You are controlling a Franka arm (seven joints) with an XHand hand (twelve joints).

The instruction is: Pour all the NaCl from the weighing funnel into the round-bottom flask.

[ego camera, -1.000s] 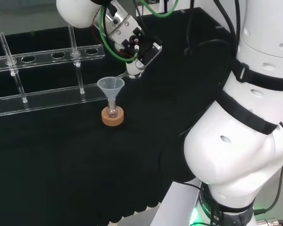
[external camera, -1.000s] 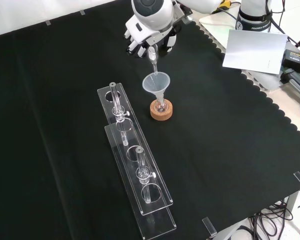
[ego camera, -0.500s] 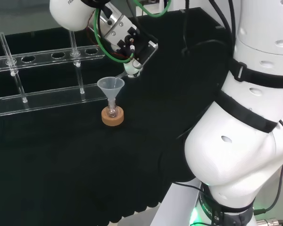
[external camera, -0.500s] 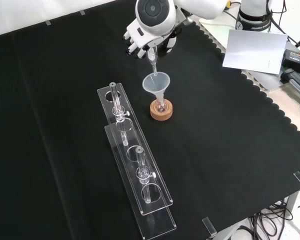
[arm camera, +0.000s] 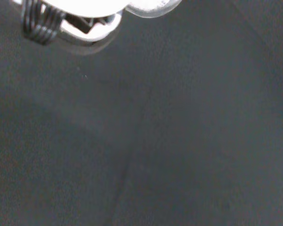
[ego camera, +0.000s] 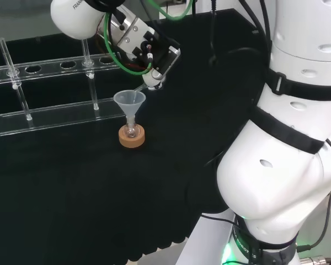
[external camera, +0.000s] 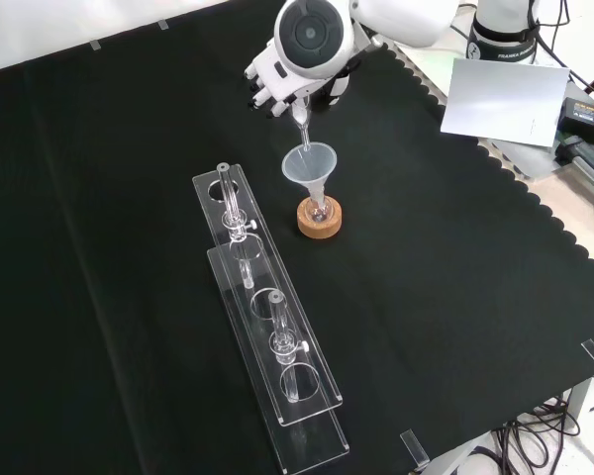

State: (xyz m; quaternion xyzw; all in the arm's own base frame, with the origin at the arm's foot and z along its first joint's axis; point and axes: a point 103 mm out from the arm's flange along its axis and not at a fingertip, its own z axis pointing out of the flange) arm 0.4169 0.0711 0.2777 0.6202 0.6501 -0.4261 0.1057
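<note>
The hand (external camera: 295, 81) hangs above the far side of the black cloth (external camera: 455, 297) in the front view, its curled fingers (external camera: 265, 89) pinching the weighing funnel (external camera: 302, 117), a slim clear tube tilted stem-down. The stem tip sits just inside the wide mouth of a translucent conical funnel (external camera: 310, 164). That cone stands upright in the neck of the round-bottom flask (external camera: 319, 210), a small clear glass bulb seated in a tan cork ring (external camera: 320, 220). Nearer and left in the front view stands one long clear plastic rack, a plate with round holes held above a plain base plate by upright clear posts (external camera: 231, 198). Whether any NaCl remains cannot be determined.
</note>
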